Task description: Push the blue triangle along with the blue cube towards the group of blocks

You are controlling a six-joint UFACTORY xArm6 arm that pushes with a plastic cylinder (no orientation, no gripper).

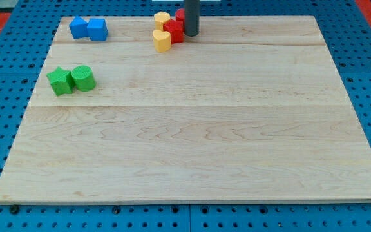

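Two blue blocks, the blue triangle (78,28) touching the blue cube (97,29), sit at the board's (192,148) top left, well apart from the yellow and red cluster (168,31) where my tip (191,33) stands, partly hiding a red block (180,15); no jaws exist.

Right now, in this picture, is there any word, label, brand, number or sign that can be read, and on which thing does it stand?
None: no readable text anywhere in the camera view.
The wooden board shows only grain.
The two blue blocks, two green blocks, and the yellow and red blocks have plain faces.
My tip, beside the red blocks, carries no marking.
The blue pegboard shows only holes.
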